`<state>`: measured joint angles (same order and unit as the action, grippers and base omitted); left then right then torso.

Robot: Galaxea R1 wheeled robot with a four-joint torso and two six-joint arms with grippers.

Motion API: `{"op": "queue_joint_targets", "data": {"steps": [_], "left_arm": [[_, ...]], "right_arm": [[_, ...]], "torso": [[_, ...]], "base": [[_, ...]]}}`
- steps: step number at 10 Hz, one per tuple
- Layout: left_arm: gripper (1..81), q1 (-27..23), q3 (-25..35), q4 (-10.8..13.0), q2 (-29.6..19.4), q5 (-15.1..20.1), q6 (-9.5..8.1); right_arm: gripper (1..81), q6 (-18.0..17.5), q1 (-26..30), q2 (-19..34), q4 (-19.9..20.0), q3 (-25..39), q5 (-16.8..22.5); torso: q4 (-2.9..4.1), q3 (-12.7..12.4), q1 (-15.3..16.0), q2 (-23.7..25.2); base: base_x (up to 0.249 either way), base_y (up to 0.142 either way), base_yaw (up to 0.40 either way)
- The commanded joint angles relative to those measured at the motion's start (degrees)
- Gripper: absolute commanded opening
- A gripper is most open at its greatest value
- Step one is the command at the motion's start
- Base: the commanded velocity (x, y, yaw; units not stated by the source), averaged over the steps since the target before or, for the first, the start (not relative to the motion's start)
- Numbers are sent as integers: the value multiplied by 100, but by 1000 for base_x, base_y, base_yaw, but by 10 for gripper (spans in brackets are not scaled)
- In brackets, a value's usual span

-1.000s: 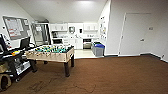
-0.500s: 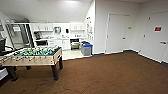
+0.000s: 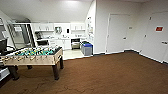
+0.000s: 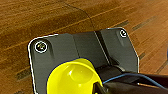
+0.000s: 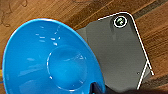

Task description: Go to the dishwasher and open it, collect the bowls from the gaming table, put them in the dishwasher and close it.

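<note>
A yellow bowl [image 4: 72, 77] shows close up in the left wrist view, with my left gripper [image 4: 99, 88] shut on its rim. In the right wrist view a blue bowl [image 5: 50, 60] sits just as near, its rim pinched by my right gripper [image 5: 96, 89]. Brown wood flooring lies under both. The gaming table [image 3: 33, 56], with a green field and rods, stands at the left of the head view. Far behind it, under the white kitchen counter, is the dishwasher [image 3: 75, 45], a steel-grey front below a dark opening; it is too small to tell how far it is open.
Brown wood flooring [image 3: 107, 75] stretches ahead up to the lighter kitchen floor. A grey bin with a blue lid [image 3: 87, 48] stands at the kitchen's right corner. White doors [image 3: 117, 33] line the wall on the right. A dark chair and desk edge [image 3: 3, 47] sit at the far left.
The whole head picture has shifted left and the room has grown larger, so the camera has moved. The bowls stay in both grippers.
</note>
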<state>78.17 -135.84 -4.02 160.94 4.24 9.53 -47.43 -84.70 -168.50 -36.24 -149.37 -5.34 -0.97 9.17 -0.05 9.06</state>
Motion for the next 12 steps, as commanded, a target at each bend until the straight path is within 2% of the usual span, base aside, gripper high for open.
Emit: {"op": "queue_joint_targets", "data": {"steps": [1, 12], "left_arm": [[10, -429, 66, 33, -70, 279, 57], [10, -429, 84, 24, -79, 270, 66]], "right_arm": [[10, 32, 326, -11, -155, 67, 156], [10, 32, 282, -20, -208, 50, 156]], "torso": [[0, 0, 5, 0], [0, 0, 5, 2]], "base": [[0, 0, 0], [0, 0, 0]]}}
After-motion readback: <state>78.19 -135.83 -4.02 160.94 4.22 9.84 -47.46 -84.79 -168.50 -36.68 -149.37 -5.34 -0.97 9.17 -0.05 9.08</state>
